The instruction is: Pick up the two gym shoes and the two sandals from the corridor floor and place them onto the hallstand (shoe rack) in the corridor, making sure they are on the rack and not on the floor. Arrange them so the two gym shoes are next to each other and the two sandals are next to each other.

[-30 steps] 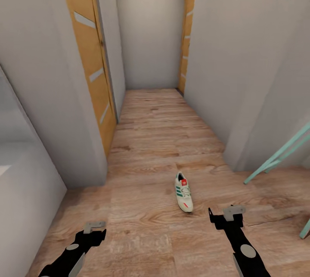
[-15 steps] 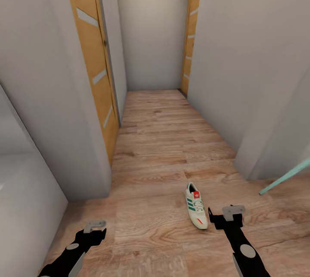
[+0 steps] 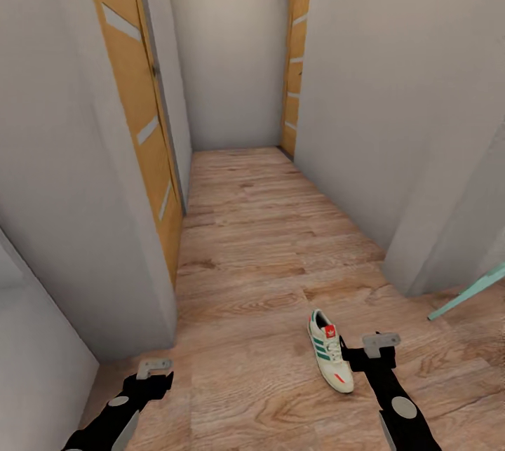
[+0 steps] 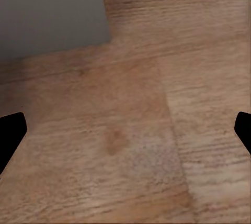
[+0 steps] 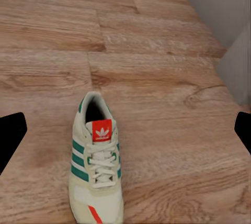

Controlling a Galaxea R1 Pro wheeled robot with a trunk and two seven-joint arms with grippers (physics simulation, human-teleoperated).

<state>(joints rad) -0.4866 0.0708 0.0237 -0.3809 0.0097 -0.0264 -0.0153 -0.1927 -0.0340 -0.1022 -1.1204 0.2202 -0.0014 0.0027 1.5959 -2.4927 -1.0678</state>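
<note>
One gym shoe [image 3: 330,351] lies flat on the corridor floor [image 3: 259,254], sole down, heel toward the far end of the corridor, toe toward the robot. The right gripper [image 3: 375,349] hovers just beside the shoe on its right, above the floor and not touching it; the right wrist view shows its fingers [image 5: 11,132] spread wide apart with nothing between them. The left gripper [image 3: 153,370] hangs well to the shoe's left, its fingers [image 4: 10,130] likewise apart and empty. Step in hand, as I judge it: lining up the right gripper on the shoe. To do it well, shift the gripper left until it is centred over the laces, straddle the shoe's narrow width, then descend before closing. The right wrist view gives the red tongue tab, laces and green stripes clearly. The head view adds the orange doors [image 3: 151,128] beyond the shoe and a teal frame [image 3: 466,293] off to its right.
</note>
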